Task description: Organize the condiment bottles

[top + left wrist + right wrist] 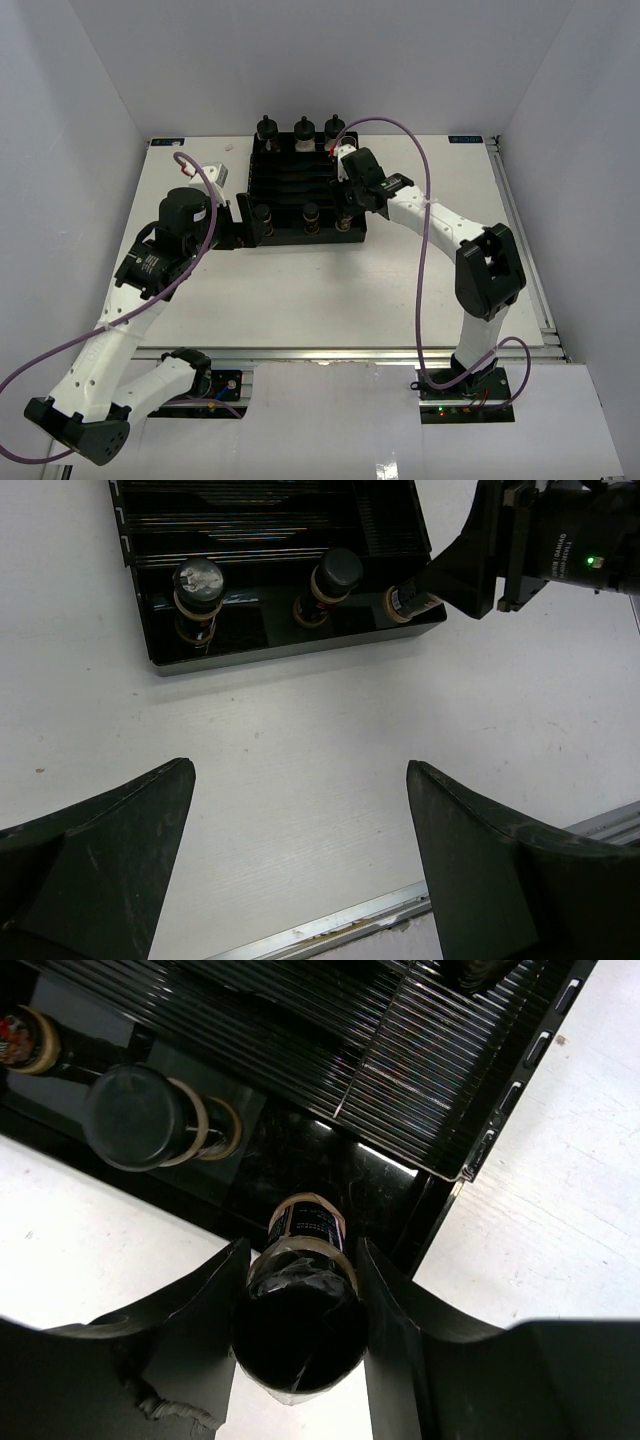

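Right tool point(300, 1300) grips a slim spice jar point(307, 1228) at the near-right corner of the black tray point(430, 1060). It is best seated upright before release. Left tool point(300, 810) hangs wide over the counter point(300, 710).

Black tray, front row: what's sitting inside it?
Three slim jars: left jar, middle jar and right jar, which is clamped in the right end effector. Its base is covered, so I can't tell whether it's seated.

No legible text anywhere.
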Controlling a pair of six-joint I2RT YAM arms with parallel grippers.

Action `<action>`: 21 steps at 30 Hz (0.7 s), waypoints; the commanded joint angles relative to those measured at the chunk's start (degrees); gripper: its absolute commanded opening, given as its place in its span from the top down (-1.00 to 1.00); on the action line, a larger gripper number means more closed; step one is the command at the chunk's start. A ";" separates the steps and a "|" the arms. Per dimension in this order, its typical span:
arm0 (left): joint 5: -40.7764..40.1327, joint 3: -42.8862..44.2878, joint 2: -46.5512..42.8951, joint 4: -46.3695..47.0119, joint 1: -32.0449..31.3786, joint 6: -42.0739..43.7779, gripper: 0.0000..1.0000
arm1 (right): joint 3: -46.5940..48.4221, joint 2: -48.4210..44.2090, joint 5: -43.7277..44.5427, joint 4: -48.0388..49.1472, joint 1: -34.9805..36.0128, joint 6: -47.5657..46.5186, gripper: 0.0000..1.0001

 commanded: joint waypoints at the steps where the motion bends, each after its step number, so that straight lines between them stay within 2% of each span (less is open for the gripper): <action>1: -0.67 0.74 -1.21 0.93 0.27 -0.30 -0.96 | -1.31 1.49 2.45 5.52 0.44 -0.34 0.71; 6: -0.99 0.26 -1.10 1.32 0.27 -0.12 -0.96 | -1.76 3.92 3.90 6.86 0.53 -0.07 0.47; 8: -0.99 -0.23 -1.01 1.72 0.30 -0.21 -0.96 | -1.45 5.00 4.65 6.57 0.62 0.13 0.24; 13: -0.90 -0.84 -0.57 2.26 0.30 -0.30 -0.96 | -1.88 5.01 6.41 6.92 1.15 -0.05 -0.49; 14: -0.90 -0.89 -0.47 2.50 0.30 -0.30 -0.96 | -1.89 4.76 6.71 7.02 1.15 -0.10 -0.58; 21: -0.20 0.02 0.56 2.59 0.30 -0.25 -0.96 | 0.83 3.88 7.88 4.63 1.12 -0.86 -0.89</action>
